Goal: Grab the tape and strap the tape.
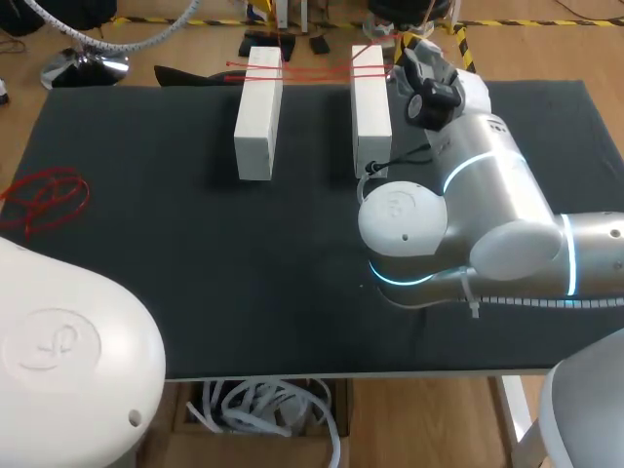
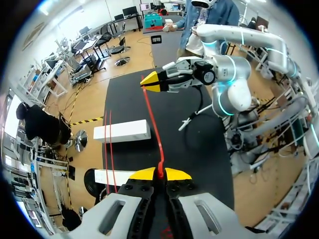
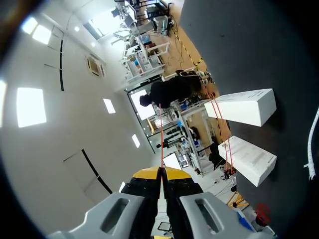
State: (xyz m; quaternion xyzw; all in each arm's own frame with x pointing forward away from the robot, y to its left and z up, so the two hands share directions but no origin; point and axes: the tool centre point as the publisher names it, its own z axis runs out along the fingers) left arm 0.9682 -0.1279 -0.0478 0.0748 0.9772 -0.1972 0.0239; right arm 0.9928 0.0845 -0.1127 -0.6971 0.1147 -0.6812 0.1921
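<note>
Now, one red tape (image 2: 153, 124) runs straight between your grippers: left gripper (image 2: 159, 175) pinches one end, tips together; right gripper (image 3: 160, 172) clamps the other. In the head view the right gripper's fingertips show, but the left gripper doesn't show. Two white blocks (image 1: 258, 112) stand near the table's (image 1: 195, 292) far edge, well apart from the near edge; a red tangle (image 1: 44, 200) lies at the left edge.

Thin red tape (image 2: 152, 124), one taut straight strand, pinched at both ends.
</note>
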